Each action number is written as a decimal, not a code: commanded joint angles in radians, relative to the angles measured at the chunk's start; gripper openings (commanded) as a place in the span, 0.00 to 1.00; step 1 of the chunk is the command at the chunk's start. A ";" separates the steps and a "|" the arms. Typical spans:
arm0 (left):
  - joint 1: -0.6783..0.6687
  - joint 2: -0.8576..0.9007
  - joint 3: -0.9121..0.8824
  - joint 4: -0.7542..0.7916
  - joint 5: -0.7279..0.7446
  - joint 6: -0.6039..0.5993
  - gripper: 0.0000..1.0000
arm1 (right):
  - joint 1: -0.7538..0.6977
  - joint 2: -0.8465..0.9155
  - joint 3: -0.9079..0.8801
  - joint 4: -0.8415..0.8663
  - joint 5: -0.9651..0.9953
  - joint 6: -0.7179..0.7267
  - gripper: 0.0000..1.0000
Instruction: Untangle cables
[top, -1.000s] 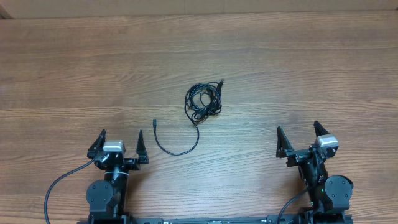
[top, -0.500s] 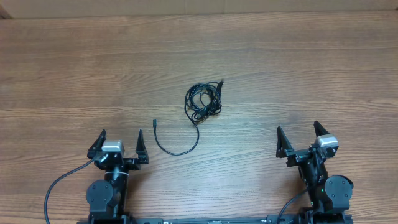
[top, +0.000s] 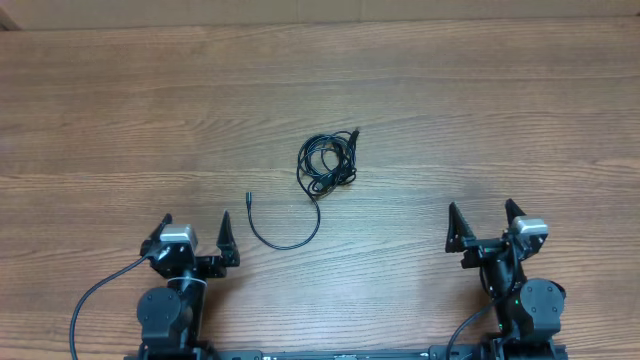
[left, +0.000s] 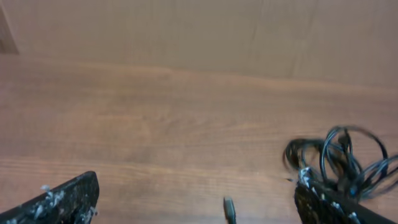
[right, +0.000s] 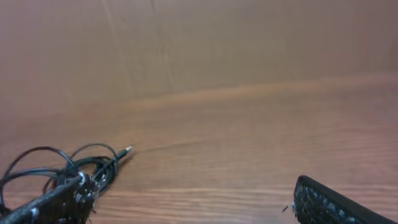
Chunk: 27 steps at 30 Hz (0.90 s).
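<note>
My left gripper (top: 194, 226) and right gripper (top: 480, 216) sat low in frame, jaws spread wide and empty, clear of the cables (top: 328, 160) coiled at centre, ready for approach.

Both arms were black, with round joint housings. The left gripper (top: 195, 218) and the right gripper (top: 480, 208) each bore two pointed, triangular black fingers (top: 226, 224) and a pale grey block (top: 175, 236) behind them. A thick black cable (top: 100, 287) curved away at seven o'clock from the left gripper, and a second cable (top: 468, 326) likewise from the right. Close up, the finger pads (left: 68, 198) were flecked white.
</note>
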 joint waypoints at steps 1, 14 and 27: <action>0.004 0.048 0.069 -0.082 0.014 -0.014 1.00 | 0.005 0.014 0.075 -0.055 0.042 0.023 1.00; 0.004 0.478 0.306 -0.131 0.055 -0.053 1.00 | 0.005 0.332 0.317 -0.182 0.042 0.023 1.00; 0.004 1.024 0.915 -0.640 0.101 -0.053 1.00 | 0.005 0.864 0.734 -0.488 -0.006 0.023 1.00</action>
